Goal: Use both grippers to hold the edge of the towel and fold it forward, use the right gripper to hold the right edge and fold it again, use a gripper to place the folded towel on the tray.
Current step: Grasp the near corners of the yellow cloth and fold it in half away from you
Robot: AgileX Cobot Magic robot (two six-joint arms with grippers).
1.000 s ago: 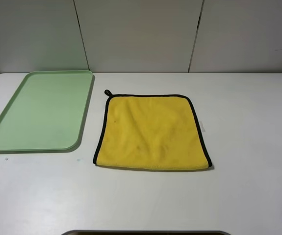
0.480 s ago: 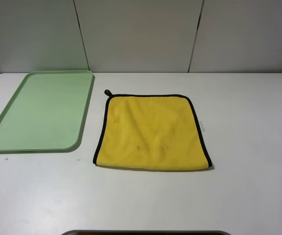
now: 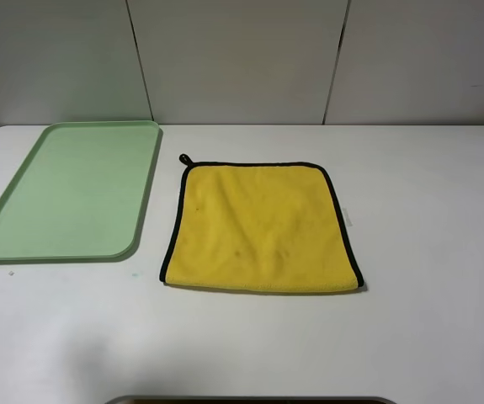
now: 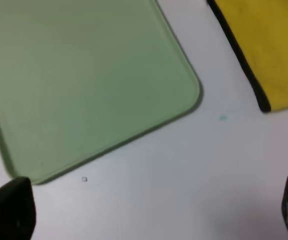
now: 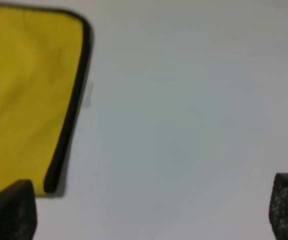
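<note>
1. One white tabletop [image 3: 427, 320] carries everything.
2. One pale green tray [image 3: 73, 194] lies on the left part. Its long axis runs from the near side toward the back wall, leaning a little to the right as it goes away. Nothing lies in it.
3. One yellow towel [image 3: 258, 227] lies flat and spread open just right of the tray, apart from it (roughly square, so no clear long axis).
4. There are two end effectors. The left end effector [image 4: 151, 210] hangs over bare tabletop by the tray's near corner, fingers [image 4: 8, 210] spread wide and holding nothing. The right end effector [image 5: 151, 210] hangs right of the towel, likewise wide and empty.
5. The edge of the towel [image 3: 172, 227] shows black along the left, far and right sides.
6. One small black loop [image 3: 185, 158] sticks out at the far left corner, pointing away toward the wall.
7. One tiny pale speck [image 4: 84, 179] sits just off the tray's near rim.
</note>
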